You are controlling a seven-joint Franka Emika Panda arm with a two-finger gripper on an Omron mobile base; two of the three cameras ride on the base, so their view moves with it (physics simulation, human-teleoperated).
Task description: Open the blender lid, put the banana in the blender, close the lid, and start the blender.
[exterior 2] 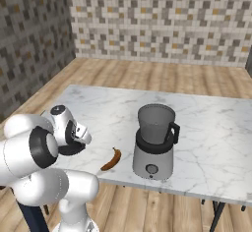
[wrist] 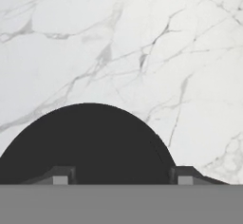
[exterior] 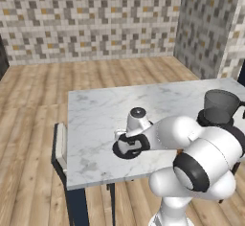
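On the white marble worktop (exterior: 95, 115), the flat round black lid (wrist: 88, 142) lies off the open grey-jarred blender (exterior 2: 155, 142), freeing its mouth. The claw (wrist: 118, 180) stands just above the lid, jaws apart, apparently letting go. The small orange-brown banana (exterior 2: 111, 159) waits beside the blender's base.

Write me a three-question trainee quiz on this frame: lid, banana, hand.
1. True or false: the blender jar is uncovered.
2. Where is the blender lid? A) on the jar B) flat on the marble table C) on the floor
3. Fill in: the banana lies on the table between the blender and the robot's ____.

Key: 1 true. 2 B, with the hand right over it, fingers apart on either side. 3 arm.
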